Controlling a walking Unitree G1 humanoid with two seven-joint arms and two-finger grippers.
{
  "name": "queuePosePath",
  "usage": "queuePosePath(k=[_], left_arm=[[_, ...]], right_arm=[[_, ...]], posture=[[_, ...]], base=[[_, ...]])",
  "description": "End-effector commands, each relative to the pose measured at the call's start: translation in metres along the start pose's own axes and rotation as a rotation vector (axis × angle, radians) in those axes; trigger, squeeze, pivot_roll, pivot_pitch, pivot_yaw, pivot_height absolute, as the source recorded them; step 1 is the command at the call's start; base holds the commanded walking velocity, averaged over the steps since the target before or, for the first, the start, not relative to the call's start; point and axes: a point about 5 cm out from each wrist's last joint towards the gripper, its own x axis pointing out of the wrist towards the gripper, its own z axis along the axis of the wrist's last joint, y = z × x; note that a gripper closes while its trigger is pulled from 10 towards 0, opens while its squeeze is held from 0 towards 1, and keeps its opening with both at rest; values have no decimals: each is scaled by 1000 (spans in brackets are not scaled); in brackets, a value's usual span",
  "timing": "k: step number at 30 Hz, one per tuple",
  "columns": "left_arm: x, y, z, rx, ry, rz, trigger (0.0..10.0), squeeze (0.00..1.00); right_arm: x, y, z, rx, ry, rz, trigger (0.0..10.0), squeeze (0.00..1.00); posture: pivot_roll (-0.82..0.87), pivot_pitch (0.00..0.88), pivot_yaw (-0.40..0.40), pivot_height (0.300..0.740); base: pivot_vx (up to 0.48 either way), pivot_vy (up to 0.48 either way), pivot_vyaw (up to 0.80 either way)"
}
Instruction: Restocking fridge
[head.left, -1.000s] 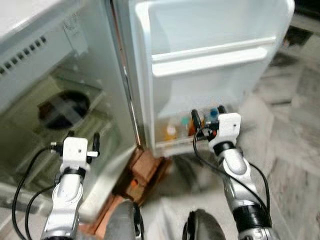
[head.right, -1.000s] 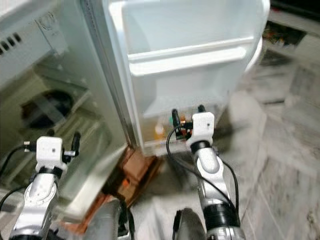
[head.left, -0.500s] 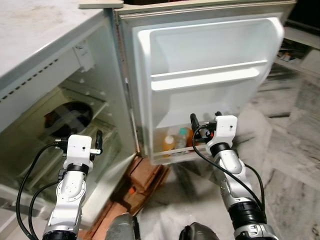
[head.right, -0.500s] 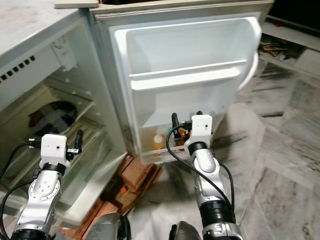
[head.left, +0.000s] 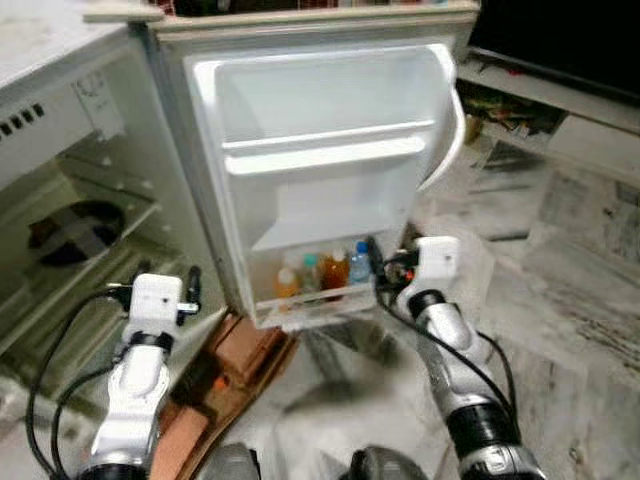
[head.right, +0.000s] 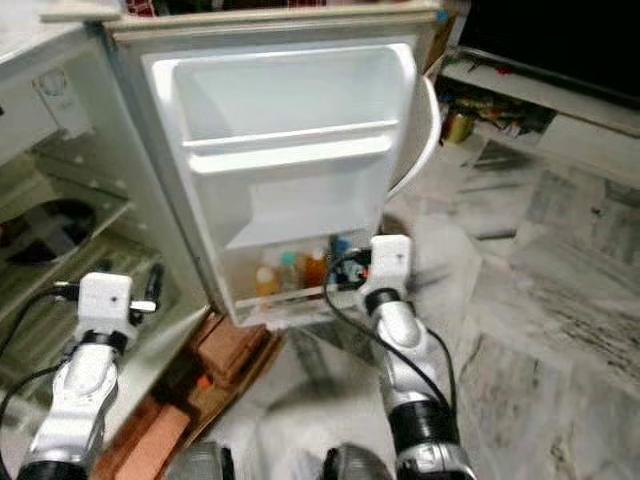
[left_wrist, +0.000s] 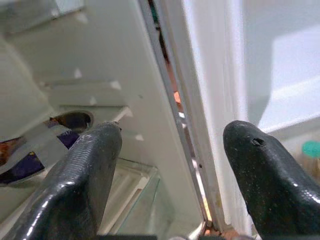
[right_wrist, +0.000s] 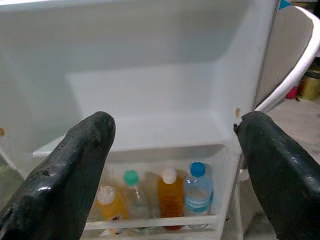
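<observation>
Open fridge door (head.left: 320, 170), four bottles in its bottom shelf, two empty grippers in front.

The four bottles (right_wrist: 160, 197) stand in a row: one yellow with a pale cap, one clear with a green cap, one orange with a white cap, one clear with a blue cap; their bases are hidden behind the shelf rail. The right gripper (right_wrist: 175, 165) faces them, fingers wide apart, holding nothing. The left gripper (left_wrist: 170, 165) is spread too, pointing at the cabinet's hinge edge. Inside the cabinet (head.left: 90, 200), a dark round thing on a shelf is too blurred to identify. Red bricks (head.left: 235, 345) lie under the fridge.
</observation>
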Motion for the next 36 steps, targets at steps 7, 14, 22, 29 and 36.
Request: queuePosePath(k=[7,14,22,29,36], left_arm=[[1,-7,1,14,-5,-31,10000,0],[1,-6,-1,28,2,-23,10000,0],[-18,7,-15,-11,57,31,10000,0],[-24,7,-10,-41,46,22,10000,0],[-19,5,-5,-22,20,45,10000,0]], right_arm=[[-3,-1,4,-57,-29,44,10000,0],[-5,-7,10,-54,-80,-4,10000,0],[-41,-32,2,7,18,-71,10000,0],[-55,-39,3,-26,67,-22,10000,0],[-43,-21,4,-55,24,-9,10000,0]], posture=[[63,55,3,740],[66,52,4,740],[51,38,16,740],[56,52,11,740],[70,38,4,740]], base=[[0,-474,571],[0,-440,684],[0,-412,0],[0,-37,0],[0,-77,412]])
